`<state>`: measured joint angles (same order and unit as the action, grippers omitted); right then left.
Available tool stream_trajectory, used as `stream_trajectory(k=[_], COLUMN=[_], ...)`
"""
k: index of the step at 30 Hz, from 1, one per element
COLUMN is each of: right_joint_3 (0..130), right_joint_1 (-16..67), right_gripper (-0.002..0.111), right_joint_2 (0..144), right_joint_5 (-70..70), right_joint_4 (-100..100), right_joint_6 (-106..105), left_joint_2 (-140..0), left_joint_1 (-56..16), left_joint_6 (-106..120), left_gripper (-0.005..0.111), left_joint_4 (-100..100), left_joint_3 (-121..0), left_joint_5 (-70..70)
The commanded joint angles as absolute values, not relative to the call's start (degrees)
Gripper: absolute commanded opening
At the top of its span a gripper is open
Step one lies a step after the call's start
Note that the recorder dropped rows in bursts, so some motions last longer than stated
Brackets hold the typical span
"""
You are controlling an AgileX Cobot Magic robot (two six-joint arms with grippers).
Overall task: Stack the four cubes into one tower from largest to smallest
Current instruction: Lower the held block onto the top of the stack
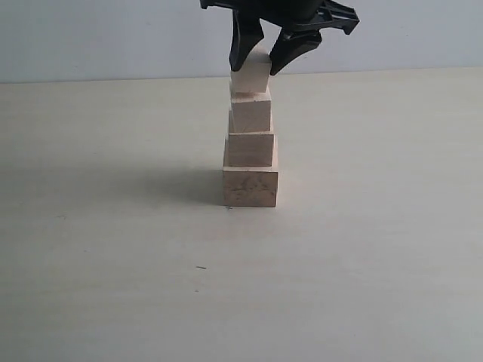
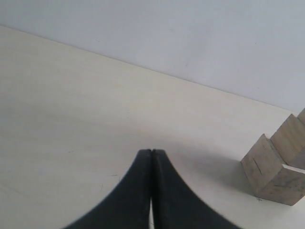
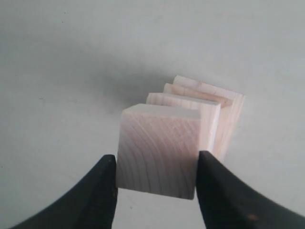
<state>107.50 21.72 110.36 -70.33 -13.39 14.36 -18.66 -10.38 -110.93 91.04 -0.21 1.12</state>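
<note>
Topping the stepped tower (image 1: 251,148) of pale unpainted wooden blocks, the smallest cube (image 1: 251,75), a plain light wooden block with curved grain rings on its upper face, is found near the middle of the table, toward its far edge. It is gripped on two opposite sides by the black curved fingers (image 3: 102,191) of the right gripper (image 1: 255,68), which is lowered onto it from above. In the right wrist view each finger is seen pressed against a side of the block, with the wider blocks fanned out beneath it. The smallest cube is set slightly askew to the block under it. Whether its underside is fully seated cannot be told, though no gap is seen in the exterior view.

Beneath it a somewhat larger pale wooden cube (image 1: 251,113) is stacked on a wider one (image 1: 251,148), and both are carried by the largest cube (image 1: 250,187), whose front face is marked with dark grain smudges and which stands on the cream matte tabletop (image 1: 113,264).

Well apart from the tower, the black left gripper (image 2: 151,152) is held over bare tabletop with its fingertips pressed together and nothing between them. A soft shadow is cast on the table to the left of the tower, and a pale blue-grey wall (image 1: 113,38) is seen behind.
</note>
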Motion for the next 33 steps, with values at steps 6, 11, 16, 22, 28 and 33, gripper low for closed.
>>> stream_trajectory(k=[6,11,16,22,28,33], right_joint_3=[109.11,109.11,109.11,109.11,109.11,109.11], right_joint_1=[21.65,21.65,21.65,21.65,21.65,21.65], right_gripper=[0.022,0.022,0.022,0.022,0.022,0.022], right_joint_2=[111.11,111.04,111.04,111.04,111.15,112.1], right_joint_5=[-69.96,-69.96,-69.96,-69.96,-69.96,-69.96], right_joint_4=[-11.77,-9.53,-9.39,-11.42,-11.42,-11.04], right_joint_6=[15.31,16.77,16.86,16.89,17.28,17.8], left_joint_2=[-18.37,-18.37,-18.37,-18.37,-18.37,-18.37], left_joint_1=[-10.86,-10.86,-10.86,-10.86,-10.86,-11.38], left_joint_6=[-110.92,-110.92,-110.92,-110.92,-110.92,-110.92], left_gripper=[0.0,0.0,0.0,0.0,0.0,0.0], left_joint_4=[91.09,91.09,91.09,91.09,91.09,91.09], left_joint_3=[0.0,0.0,0.0,0.0,0.0,0.0], left_joint_5=[1.25,1.25,1.25,1.25,1.25,1.25])
